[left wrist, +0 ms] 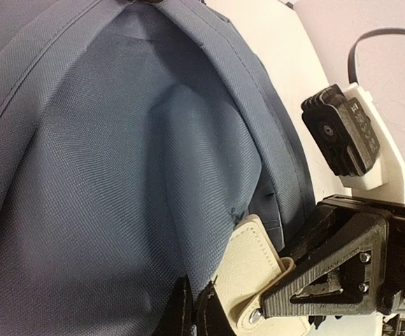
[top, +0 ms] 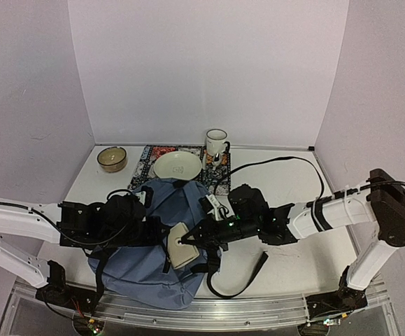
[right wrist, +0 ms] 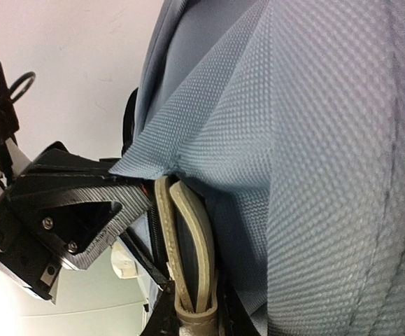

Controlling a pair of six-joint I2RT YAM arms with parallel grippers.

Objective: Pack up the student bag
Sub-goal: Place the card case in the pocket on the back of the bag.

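The student bag (top: 139, 273) is a slate-blue fabric backpack lying at the table's near middle, and it fills the left wrist view (left wrist: 118, 175) and the right wrist view (right wrist: 293, 140). My left gripper (top: 156, 234) is shut on the fabric edge of the bag's opening (left wrist: 192, 311) and holds it up. From the right, my right gripper (top: 194, 241) is shut on a flat cream leather case (top: 180, 246). The case (left wrist: 254, 269) sits at the mouth of the opening, its far end under the lifted fabric (right wrist: 192, 245).
At the back stand a brown bowl (top: 111, 158), a white dish (top: 178, 166) on a patterned mat (top: 150, 155), and a white mug (top: 216, 143). A black cable (top: 286, 161) loops across the right side. A black bag strap (top: 247, 274) trails toward the front edge.
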